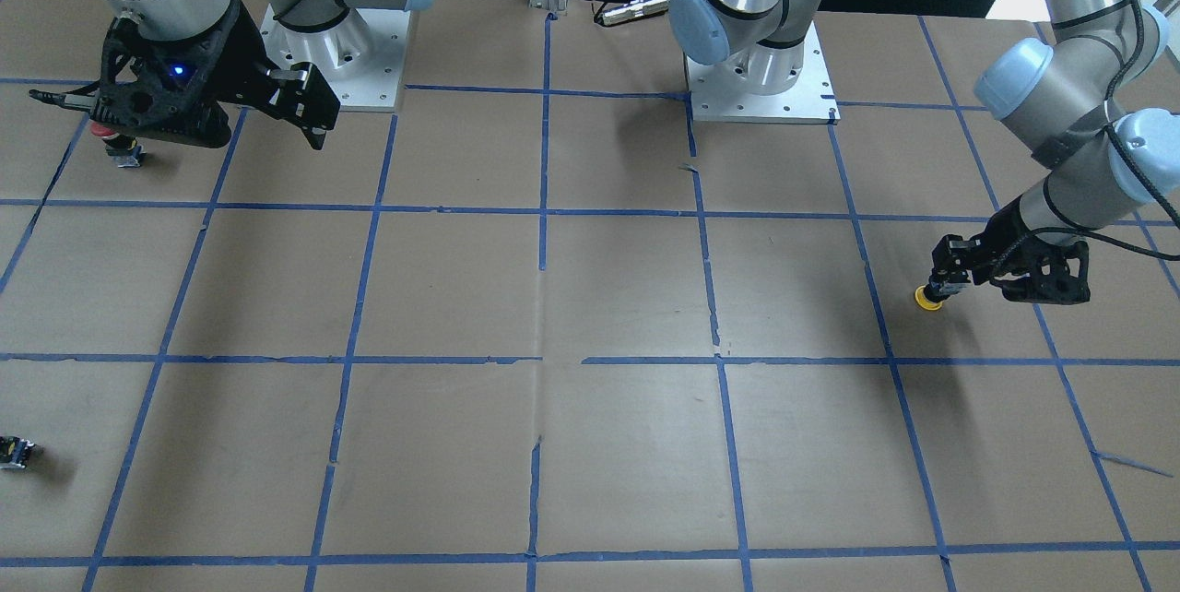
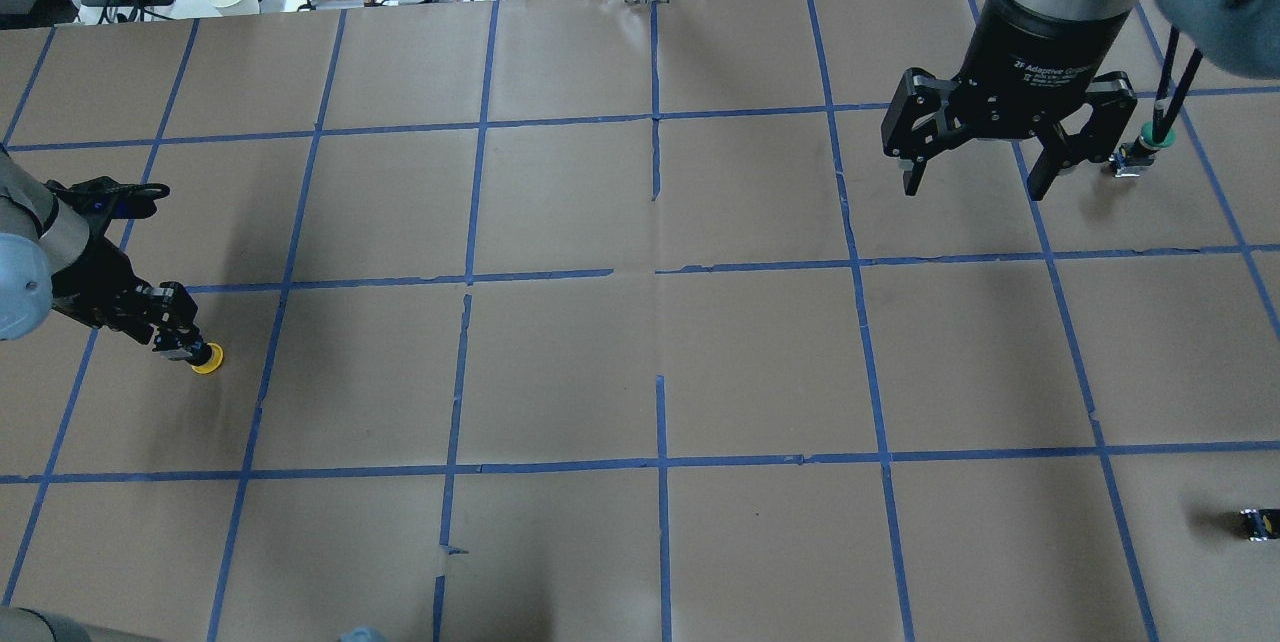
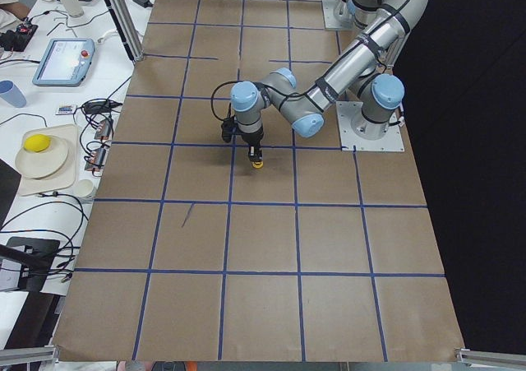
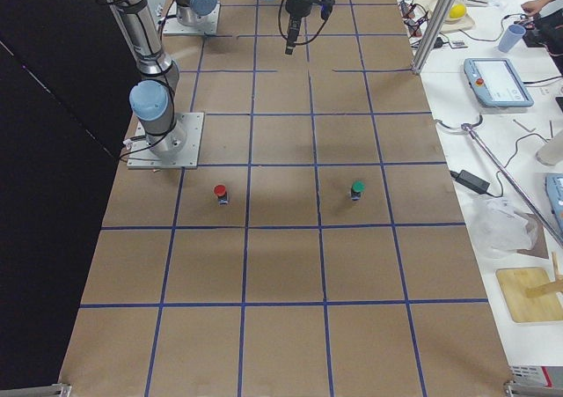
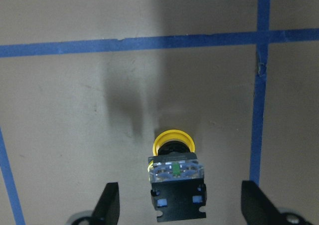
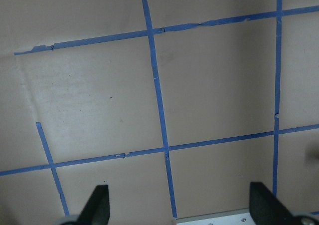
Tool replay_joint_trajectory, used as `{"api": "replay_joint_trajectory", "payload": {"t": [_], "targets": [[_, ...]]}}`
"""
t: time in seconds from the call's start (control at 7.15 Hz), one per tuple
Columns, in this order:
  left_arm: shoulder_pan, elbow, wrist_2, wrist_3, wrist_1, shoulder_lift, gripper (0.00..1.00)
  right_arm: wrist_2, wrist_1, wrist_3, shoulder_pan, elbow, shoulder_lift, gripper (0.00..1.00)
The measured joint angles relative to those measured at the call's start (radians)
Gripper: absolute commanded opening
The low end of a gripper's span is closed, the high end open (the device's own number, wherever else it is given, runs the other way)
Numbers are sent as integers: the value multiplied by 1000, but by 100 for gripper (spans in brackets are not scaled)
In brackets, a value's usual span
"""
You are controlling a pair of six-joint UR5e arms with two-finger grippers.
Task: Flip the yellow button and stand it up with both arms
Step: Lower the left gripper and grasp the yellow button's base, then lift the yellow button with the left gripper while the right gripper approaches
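The yellow button (image 5: 175, 177) stands upside down on the brown paper, with its yellow cap (image 5: 173, 140) pointing away from the wrist camera. It also shows in the overhead view (image 2: 207, 359) and the front view (image 1: 927, 298). My left gripper (image 5: 182, 197) is open and low over the table, with one finger on each side of the button's black-and-grey body; neither finger touches it. It shows in the overhead view (image 2: 180, 340) too. My right gripper (image 2: 985, 184) is open and empty, held high over the far right of the table.
A red-capped button (image 1: 118, 145) stands under the right arm. A green-capped button (image 2: 1150, 140) stands beside the right gripper. A tiny dark block with a yellow spot (image 2: 1254, 522) lies near the right edge. Blue tape lines grid the brown paper (image 2: 660, 352).
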Motion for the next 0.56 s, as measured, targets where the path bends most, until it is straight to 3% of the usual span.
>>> {"api": "replay_joint_trajectory", "payload": {"t": [0.14,0.28,0.56], "targets": [[0,0,0,1,0,-2,58,4,0,0,-3,0,5,100],[1,-1,0,2,0,-3,51,7,2,13,-6,-1,8,100],[1,-1,1,4,0,-2,21,12,6,119,-10,-3,6,100]]}}
